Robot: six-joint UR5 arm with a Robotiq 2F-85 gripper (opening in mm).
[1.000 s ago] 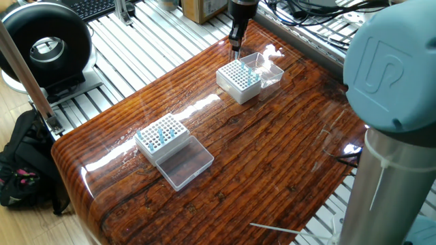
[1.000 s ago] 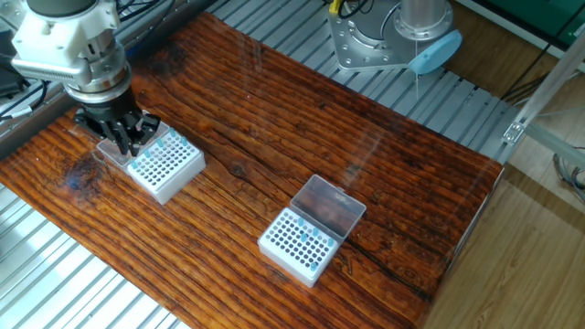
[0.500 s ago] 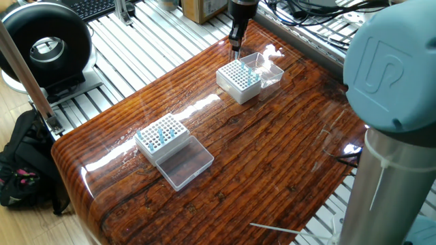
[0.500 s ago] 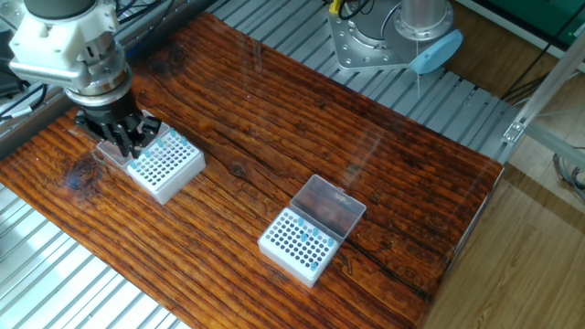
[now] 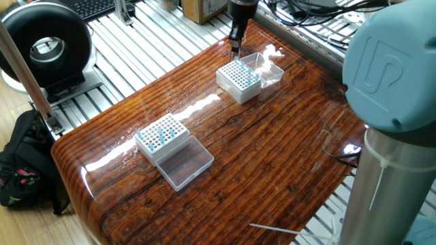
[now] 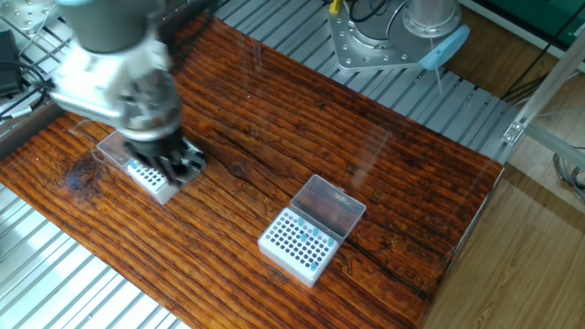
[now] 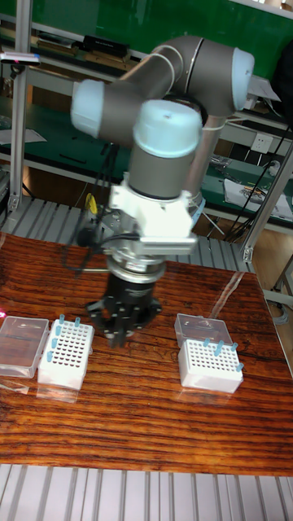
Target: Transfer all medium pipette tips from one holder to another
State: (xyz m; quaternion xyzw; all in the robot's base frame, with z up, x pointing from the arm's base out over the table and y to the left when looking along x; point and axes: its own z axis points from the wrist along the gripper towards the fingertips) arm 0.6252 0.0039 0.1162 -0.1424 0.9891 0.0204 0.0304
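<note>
Open worktop (image 5: pixel 272 156) is left between the first holder (image 5: pixel 240 80) and the second holder (image 5: pixel 162 135). The second holder is set near the rounded edge, with its clear lid (image 5: pixel 182 162) touching it. Pale-blue tips (image 5: pixel 251 73) are seated in both holders.

In the other fixed view the pincer (image 6: pixel 172 162) is blurred, and most of the first holder is hidden by it. The jaw opening is small.

Compared with half a second ago, the arm in that view has shifted across that holder. In the tall view the pincer is seen between the holders.
</note>
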